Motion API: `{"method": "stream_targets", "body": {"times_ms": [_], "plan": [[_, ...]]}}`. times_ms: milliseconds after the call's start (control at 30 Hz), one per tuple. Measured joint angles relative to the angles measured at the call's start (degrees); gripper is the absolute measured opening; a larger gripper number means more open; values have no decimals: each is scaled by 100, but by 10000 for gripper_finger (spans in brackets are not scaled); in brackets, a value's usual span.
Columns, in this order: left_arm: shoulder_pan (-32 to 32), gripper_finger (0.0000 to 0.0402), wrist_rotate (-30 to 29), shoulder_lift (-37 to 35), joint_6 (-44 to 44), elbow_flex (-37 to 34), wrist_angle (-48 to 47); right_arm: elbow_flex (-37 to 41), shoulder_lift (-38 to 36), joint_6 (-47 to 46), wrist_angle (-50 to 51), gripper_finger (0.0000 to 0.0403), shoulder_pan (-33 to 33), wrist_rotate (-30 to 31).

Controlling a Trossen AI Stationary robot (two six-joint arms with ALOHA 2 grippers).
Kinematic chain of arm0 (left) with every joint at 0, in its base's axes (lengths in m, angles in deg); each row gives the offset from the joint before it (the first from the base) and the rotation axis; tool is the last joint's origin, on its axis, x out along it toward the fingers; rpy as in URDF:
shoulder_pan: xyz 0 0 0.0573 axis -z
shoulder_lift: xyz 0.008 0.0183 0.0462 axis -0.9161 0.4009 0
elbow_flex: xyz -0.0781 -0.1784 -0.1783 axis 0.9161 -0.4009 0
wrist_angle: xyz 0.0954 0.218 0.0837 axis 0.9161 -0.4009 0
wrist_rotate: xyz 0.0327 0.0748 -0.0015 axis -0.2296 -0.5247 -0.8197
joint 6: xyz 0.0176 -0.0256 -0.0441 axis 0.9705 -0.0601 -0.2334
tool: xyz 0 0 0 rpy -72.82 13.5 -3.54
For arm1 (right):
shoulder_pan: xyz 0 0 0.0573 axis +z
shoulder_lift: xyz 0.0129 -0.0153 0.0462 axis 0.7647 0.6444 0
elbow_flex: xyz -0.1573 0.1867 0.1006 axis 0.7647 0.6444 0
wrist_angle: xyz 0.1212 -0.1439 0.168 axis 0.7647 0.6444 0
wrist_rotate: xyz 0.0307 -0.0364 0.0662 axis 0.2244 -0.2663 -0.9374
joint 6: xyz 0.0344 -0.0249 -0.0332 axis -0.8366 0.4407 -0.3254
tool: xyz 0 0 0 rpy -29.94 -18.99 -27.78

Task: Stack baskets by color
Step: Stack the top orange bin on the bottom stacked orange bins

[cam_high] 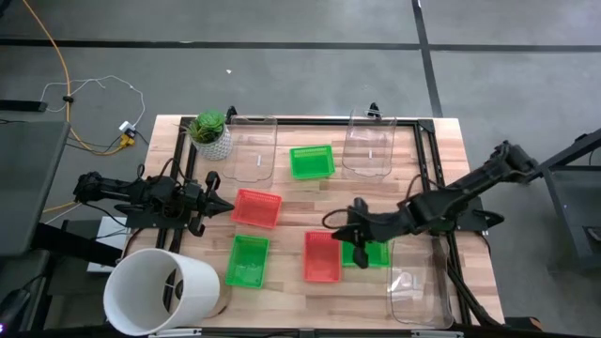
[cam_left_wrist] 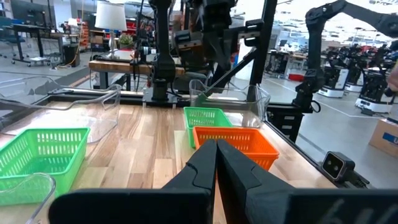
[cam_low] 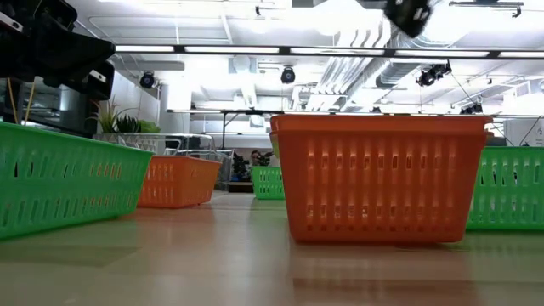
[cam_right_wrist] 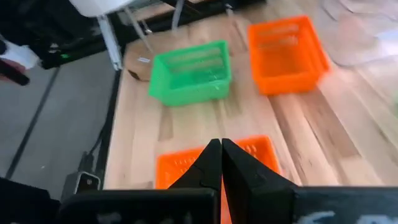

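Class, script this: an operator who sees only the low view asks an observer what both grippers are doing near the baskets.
Operator: Is the left gripper holding anything?
Observer: No. The left gripper is shut and empty, pointing at a red basket.
Operator: And the right?
Observer: The right gripper is shut and empty, over the other red basket.
Operator: Any baskets stacked?
Observer: None; all five sit singly, including the far green basket.
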State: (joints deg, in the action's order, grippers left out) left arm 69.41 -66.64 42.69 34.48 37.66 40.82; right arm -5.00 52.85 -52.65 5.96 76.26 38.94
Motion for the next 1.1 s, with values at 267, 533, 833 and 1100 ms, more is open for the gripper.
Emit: {"method": "stream_targets", "body": {"times_ms": [267, 533, 833, 1100], "plan": [[-1, 1, -49, 0, 286, -2, 0, 3, -422, -830, 1232, 0, 703, 1131], [0, 1, -132, 0, 293, 0, 19, 481, -1283, -1248, 2461, 0, 1174, 1129], [-2, 1, -149, 0, -547, -1, 24, 3083, -3919, -742, -870, 0, 1224, 1292], [-2, 1, -149, 2, -709, -2, 168, 3845, -4507, 1150, -3328, 0, 696, 1332]]}}
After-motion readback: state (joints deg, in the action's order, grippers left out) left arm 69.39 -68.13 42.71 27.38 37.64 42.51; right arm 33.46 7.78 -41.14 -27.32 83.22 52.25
